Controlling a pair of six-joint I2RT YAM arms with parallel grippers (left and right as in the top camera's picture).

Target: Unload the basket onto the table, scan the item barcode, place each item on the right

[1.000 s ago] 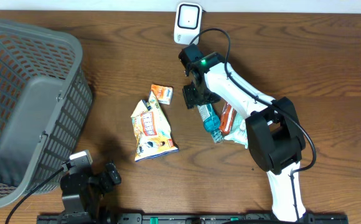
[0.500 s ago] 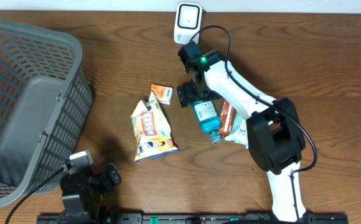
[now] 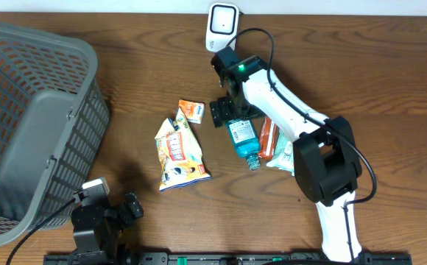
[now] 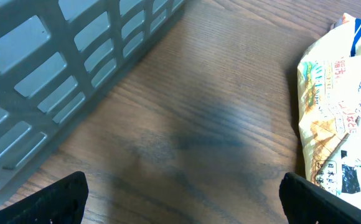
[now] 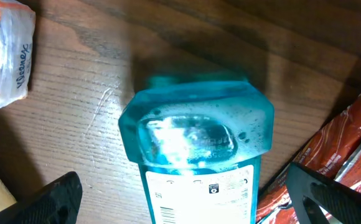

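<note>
Your right gripper [image 5: 196, 202], narrower a second ago, stands wide over the blue plastic bottle [image 5: 196, 140], now label-up. Left gripper [image 4: 187, 199] wide; wooden tabletop [image 3: 390, 81] open toward its right edge.

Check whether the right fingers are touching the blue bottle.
Apart. The right wrist view shows the blue bottle lying between the open right fingers, with bare table showing between it and one, and a narrower gap at the other.
</note>
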